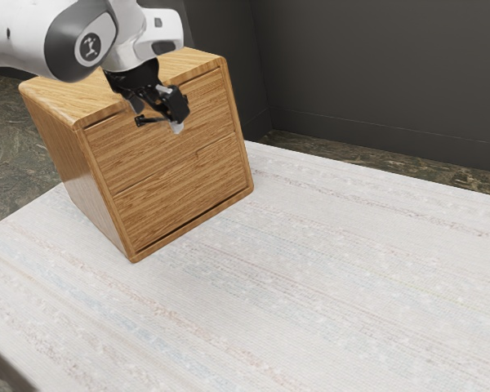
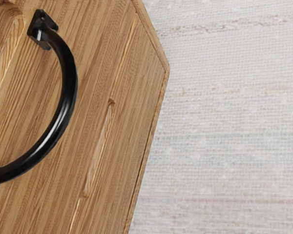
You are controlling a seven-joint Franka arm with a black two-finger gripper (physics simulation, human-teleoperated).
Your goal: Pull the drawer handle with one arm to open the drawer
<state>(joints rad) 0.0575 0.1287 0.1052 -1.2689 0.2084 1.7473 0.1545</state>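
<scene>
Dark walls stand behind the pale table. The gripper sits close by the black handle of the top drawer, which looks shut. I cannot tell if the gripper is wide or closed. A bad hold could slip off, or drag the whole wooden box.

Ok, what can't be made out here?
- Exterior view: the black gripper covers most of the black curved drawer handle, so contact between them is unreadable.
- Wrist view: one handle end runs off the picture's edge.
- Exterior view: the white-and-grey arm hides part of the wooden box's top.
</scene>
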